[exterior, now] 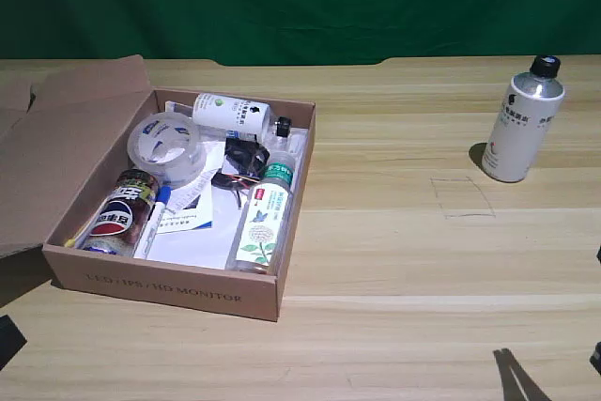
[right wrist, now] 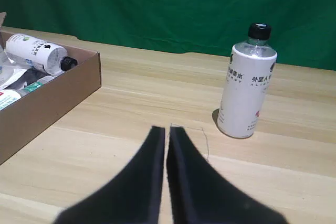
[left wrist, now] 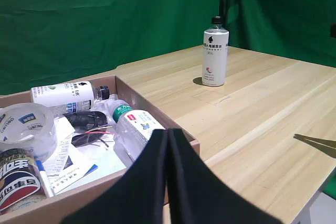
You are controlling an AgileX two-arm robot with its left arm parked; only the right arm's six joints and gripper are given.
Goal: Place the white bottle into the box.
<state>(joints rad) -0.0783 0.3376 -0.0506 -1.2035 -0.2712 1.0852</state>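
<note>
The box [exterior: 169, 293] holds bottles, tape and papers; white bottle [exterior: 521, 121] stands outside; hand [right wrist: 167, 132] closed, empty

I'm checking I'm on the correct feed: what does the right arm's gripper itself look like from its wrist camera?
The right gripper shows as two plain matte black jaws, each a flat wedge that is broad near the camera and tapers to a narrow tip. No markings, cables or pads are visible on them. The arm behind them is out of view. In the exterior view only dark slivers appear at the lower edge.
</note>
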